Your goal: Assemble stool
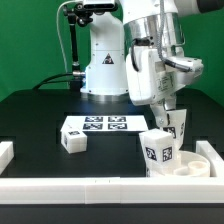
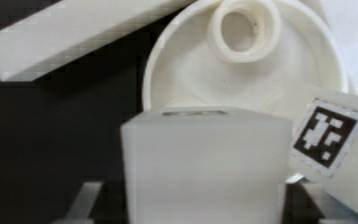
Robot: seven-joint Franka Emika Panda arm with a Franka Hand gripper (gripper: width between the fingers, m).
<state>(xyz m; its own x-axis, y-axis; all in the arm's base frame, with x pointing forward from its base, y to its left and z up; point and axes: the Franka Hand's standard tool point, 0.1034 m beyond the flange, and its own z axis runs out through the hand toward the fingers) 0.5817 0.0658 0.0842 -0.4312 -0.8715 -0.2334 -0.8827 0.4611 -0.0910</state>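
Closest to the exterior camera, a long white rail [image 1: 90, 187] runs along the front edge of the black table [image 1: 40, 115], and a shorter rail piece [image 1: 8, 152] sits at the exterior view's left. Just behind the front rail, on the exterior view's right, lies the round seat [image 1: 203, 164] of the stool. A blocky tagged leg [image 1: 158, 152] stands at its near edge. Right behind that one, the gripper [image 1: 171, 114] comes down from above with its jaws narrowed onto a second leg, the held leg [image 1: 178, 127], upright over the seat. Whether its lower end touches the seat cannot be told. In the wrist view the held leg [image 2: 202, 160] fills the space between the two fingers [image 2: 87, 205], with the seat [image 2: 202, 80] and its round socket [image 2: 247, 35] beyond it. A loose leg [image 1: 72, 140] lies apart on the table towards the exterior view's left. Behind it lies the marker board [image 1: 97, 125]. Farthest back stands the arm's white base [image 1: 105, 65].
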